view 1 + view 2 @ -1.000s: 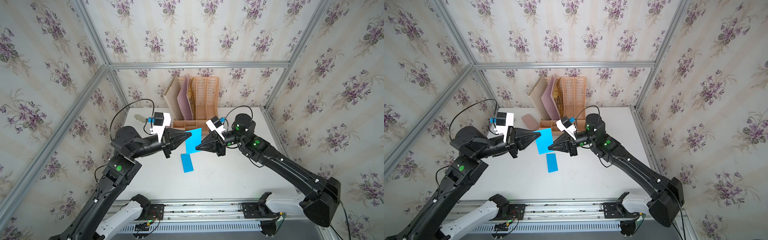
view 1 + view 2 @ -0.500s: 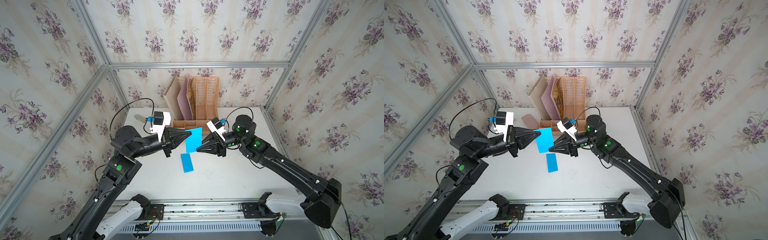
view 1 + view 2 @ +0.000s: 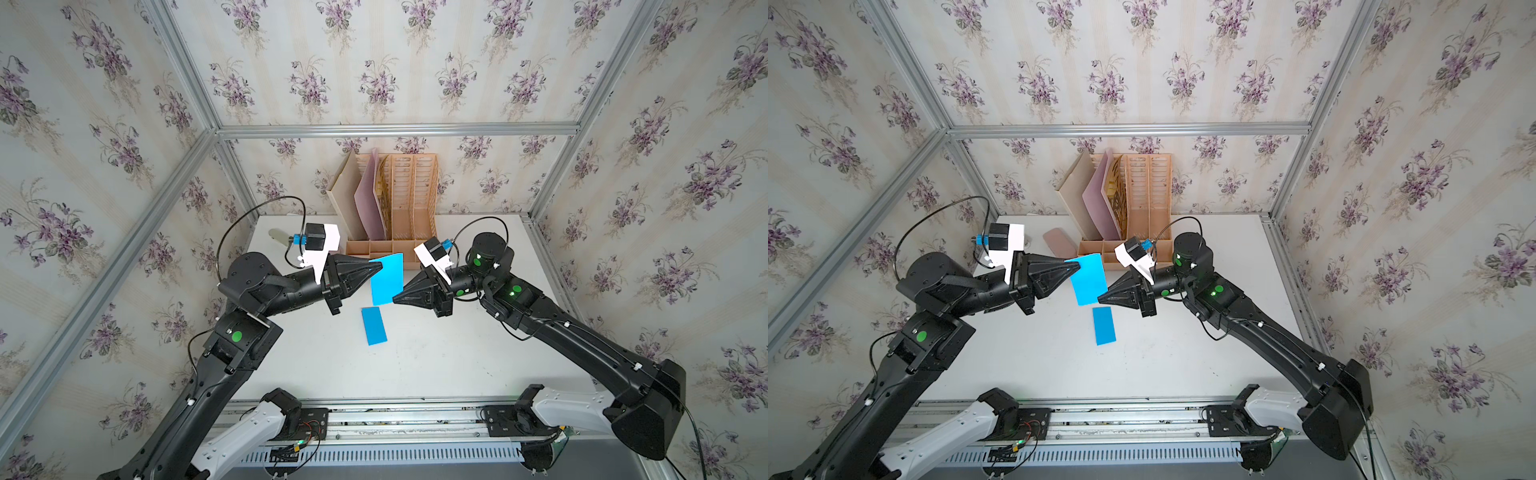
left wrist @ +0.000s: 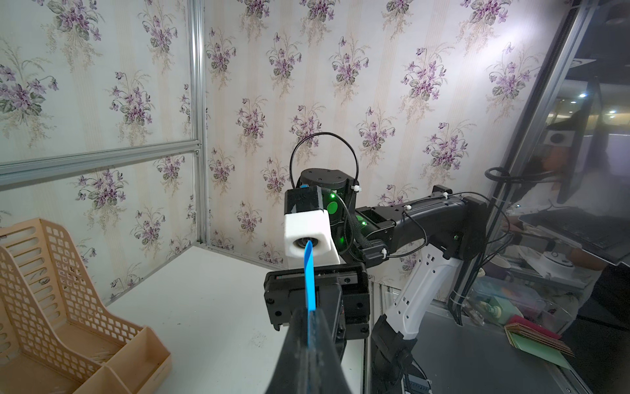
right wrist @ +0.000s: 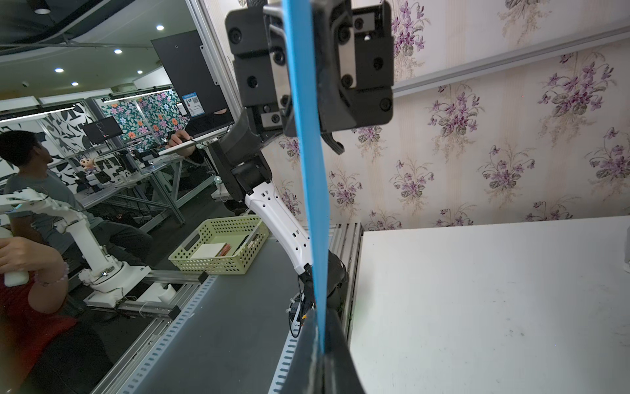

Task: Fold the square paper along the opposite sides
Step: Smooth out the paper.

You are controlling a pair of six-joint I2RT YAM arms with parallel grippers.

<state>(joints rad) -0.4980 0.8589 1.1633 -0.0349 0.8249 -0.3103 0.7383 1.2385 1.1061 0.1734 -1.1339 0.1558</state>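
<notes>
Our left gripper (image 3: 379,266) is closed tight on the paper (image 3: 388,279), at its 10 o'clock corner in both top views. Our right gripper (image 3: 395,297) pinches the 5 o'clock corner, with its jaws nearly together. The paper hangs above the surface (image 3: 457,353), between the two grippers. At 6 o'clock from it, a blue strip (image 3: 374,326) lies flat. A rack (image 3: 411,208) stands at 12 o'clock.
</notes>
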